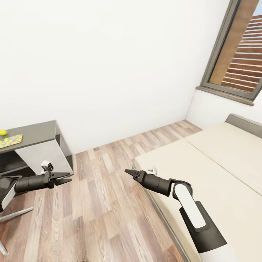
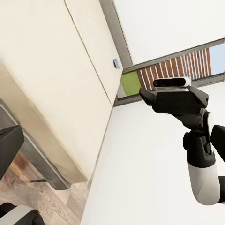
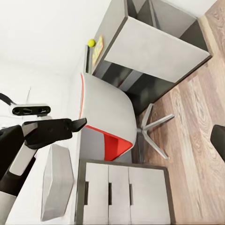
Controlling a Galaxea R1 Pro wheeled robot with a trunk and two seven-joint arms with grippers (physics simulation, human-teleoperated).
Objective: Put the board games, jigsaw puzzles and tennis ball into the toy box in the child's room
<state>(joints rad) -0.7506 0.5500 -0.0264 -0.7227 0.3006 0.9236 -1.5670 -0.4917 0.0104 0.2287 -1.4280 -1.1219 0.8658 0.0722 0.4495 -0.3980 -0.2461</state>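
The tennis ball (image 1: 3, 133) and a bright jigsaw puzzle (image 1: 11, 140) lie on the dark grey end of the table (image 1: 40, 131). The right wrist view shows the same ball (image 3: 91, 42) and puzzle (image 3: 97, 49). The beige bed (image 1: 218, 171) is on the right. In the left wrist view a small blue board game (image 2: 116, 63) lies far off on the bed (image 2: 56, 61). My left gripper (image 1: 67, 178) hangs open and empty over the floor beside the table end. My right gripper (image 1: 129, 172) is open and empty at the bed's near corner. The toy box cannot be made out for certain.
Wooden floor (image 1: 105, 189) runs between the table and the bed. A white and red swivel chair (image 3: 105, 117) stands by the white drawers (image 3: 122, 192), with a pale grey slab (image 3: 56, 183) nearby. A window (image 1: 240, 54) is above the bed's head.
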